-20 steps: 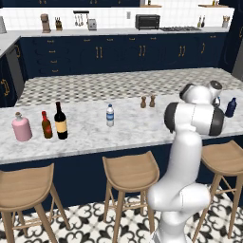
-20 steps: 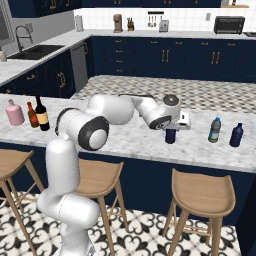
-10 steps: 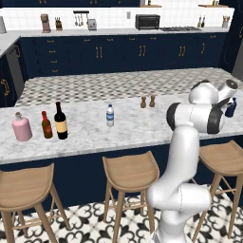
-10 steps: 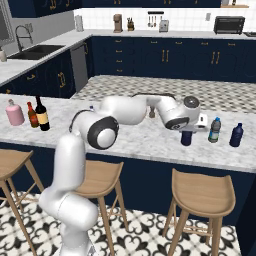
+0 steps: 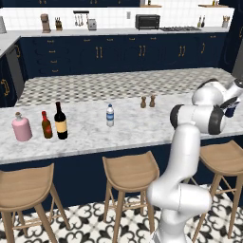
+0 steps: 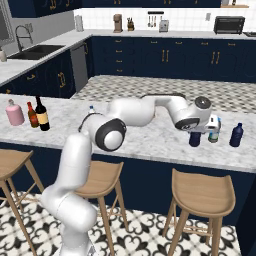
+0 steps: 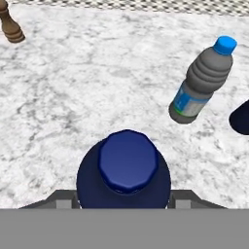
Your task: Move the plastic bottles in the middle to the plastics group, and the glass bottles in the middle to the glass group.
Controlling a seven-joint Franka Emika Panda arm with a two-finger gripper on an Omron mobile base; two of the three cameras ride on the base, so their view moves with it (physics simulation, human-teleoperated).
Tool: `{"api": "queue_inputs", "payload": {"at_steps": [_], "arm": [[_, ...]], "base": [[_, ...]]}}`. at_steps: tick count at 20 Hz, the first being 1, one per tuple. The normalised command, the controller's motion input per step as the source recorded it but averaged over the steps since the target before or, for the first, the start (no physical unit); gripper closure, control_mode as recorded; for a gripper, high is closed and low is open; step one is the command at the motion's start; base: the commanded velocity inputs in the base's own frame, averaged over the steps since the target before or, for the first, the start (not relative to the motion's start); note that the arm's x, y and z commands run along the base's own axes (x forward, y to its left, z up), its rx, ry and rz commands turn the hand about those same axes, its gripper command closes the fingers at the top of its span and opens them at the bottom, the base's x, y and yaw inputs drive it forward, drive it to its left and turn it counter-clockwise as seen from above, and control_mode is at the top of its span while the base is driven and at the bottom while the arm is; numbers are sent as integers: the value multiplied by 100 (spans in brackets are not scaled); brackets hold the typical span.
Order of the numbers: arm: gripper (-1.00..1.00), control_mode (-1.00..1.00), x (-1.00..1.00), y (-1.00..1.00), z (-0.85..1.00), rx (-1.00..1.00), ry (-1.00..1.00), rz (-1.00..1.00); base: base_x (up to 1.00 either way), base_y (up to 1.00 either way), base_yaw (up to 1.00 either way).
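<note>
Marble island counter (image 6: 150, 137), dark blue kitchen behind. Arm stretched far right along it, farther than a second ago. Gripper (image 7: 124, 204) clamped either side of the navy bottle (image 7: 124, 170), now close beside the blue-capped grey bottle (image 7: 202, 80) at 2 o'clock in hand view. Wine bottle (image 5: 60, 121) already left by pink jug (image 5: 22, 128); blue-capped bottle (image 5: 110, 115) mid-counter
</note>
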Motion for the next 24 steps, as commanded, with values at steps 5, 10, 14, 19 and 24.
{"api": "queue_inputs", "payload": {"at_steps": [5, 10, 14, 19, 24], "arm": [[100, -100, 0, -34, -10, 0, 0, 0], [100, -100, 1, -30, -12, 0, 0, 0], [100, -100, 20, -2, -10, 0, 0, 0], [100, -100, 3, 1, -46, 0, 2, 0], [100, -100, 0, 1, -50, -1, 5, 0]], "base": [[0, 0, 0], [0, 0, 0], [0, 0, 0], [0, 0, 0], [0, 0, 0]]}}
